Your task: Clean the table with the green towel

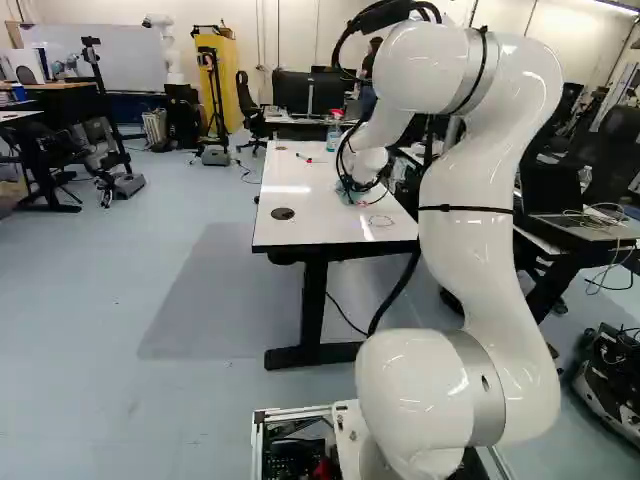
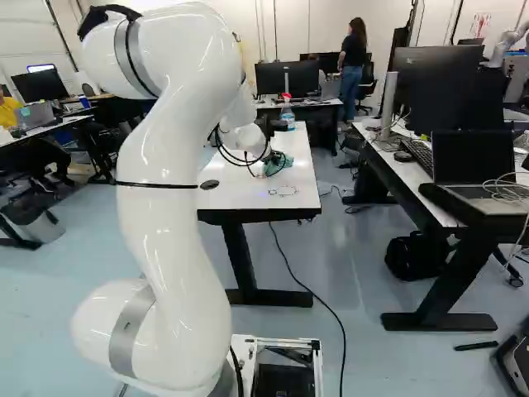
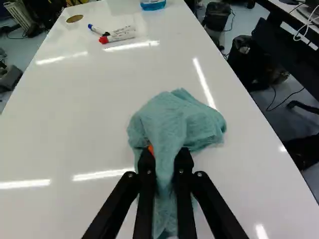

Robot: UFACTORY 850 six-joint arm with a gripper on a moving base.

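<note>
Pincer (image 2: 274, 163) nearly closed, I pinch the green towel (image 3: 172, 119) between both fingers, its bunched folds on the white counter (image 3: 75, 114); markers (image 3: 119, 36) lie farther along, near a spray bottle (image 2: 288, 116).

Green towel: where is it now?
In the left base view, the towel is in the gripper, on the white table toward its right edge, nearer than the red-capped marker.

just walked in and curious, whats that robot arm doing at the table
The white arm is holding a bunched green towel in its gripper, with the cloth resting on the white table, apparently to wipe it. Markers and a bottle of blue liquid are further ahead on the same table.
</note>
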